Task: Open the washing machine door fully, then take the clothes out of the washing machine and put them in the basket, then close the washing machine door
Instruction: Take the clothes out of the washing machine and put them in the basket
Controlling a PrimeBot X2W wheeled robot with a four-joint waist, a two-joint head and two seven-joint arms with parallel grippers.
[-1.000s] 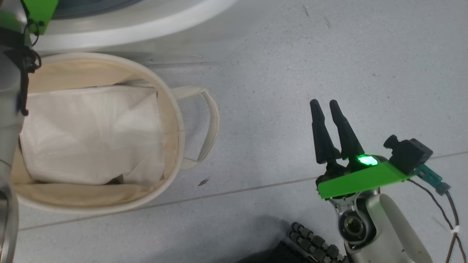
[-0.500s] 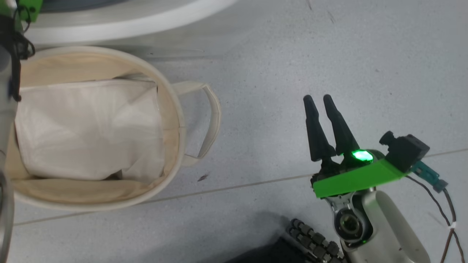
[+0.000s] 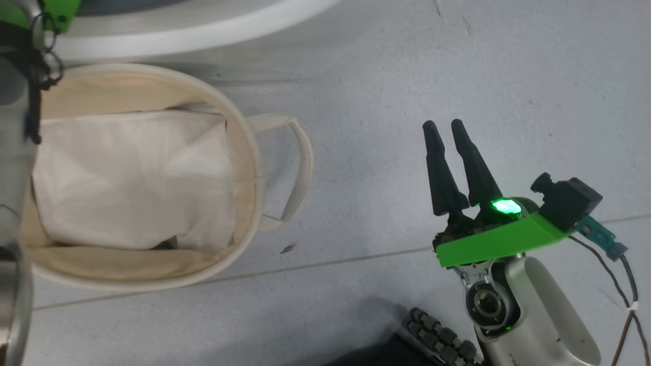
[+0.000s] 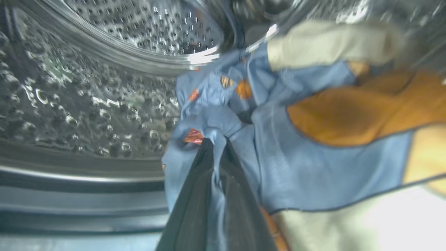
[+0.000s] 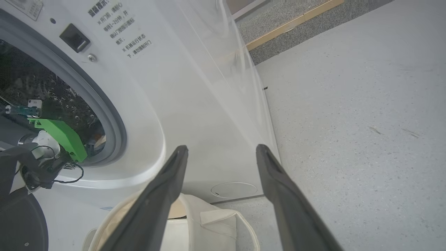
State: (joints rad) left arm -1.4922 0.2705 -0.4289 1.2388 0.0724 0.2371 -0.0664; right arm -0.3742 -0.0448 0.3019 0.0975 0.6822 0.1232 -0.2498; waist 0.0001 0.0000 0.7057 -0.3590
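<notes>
Left wrist view: left gripper (image 4: 215, 146) clamped on a bunched fold of the clothes (image 4: 313, 164); soft, light, likely to drape; right gripper (image 5: 222, 149) apart, idle

The right pincer (image 3: 442, 124) has two long, tapering matt black fingers (image 3: 475, 168) set on a bright green flat plate (image 3: 496, 239). A small green light (image 3: 506, 207) glows at their base. At the plate's right end sit a boxy black camera (image 3: 567, 201) with a stubby round lens and a teal plug (image 3: 602, 240). From there runs a thin dark cable (image 3: 633, 297) bound by a white tie. Nearer, a round metal joint (image 3: 485, 304) is set in a pale glossy forearm (image 3: 552, 320), beside a ribbed black cable chain (image 3: 440, 335). The grey left arm (image 3: 12, 127) carries a second green plate (image 3: 61, 12) and looped black wires (image 3: 35, 76). The left pincer (image 4: 217, 150) is dark too.
</notes>
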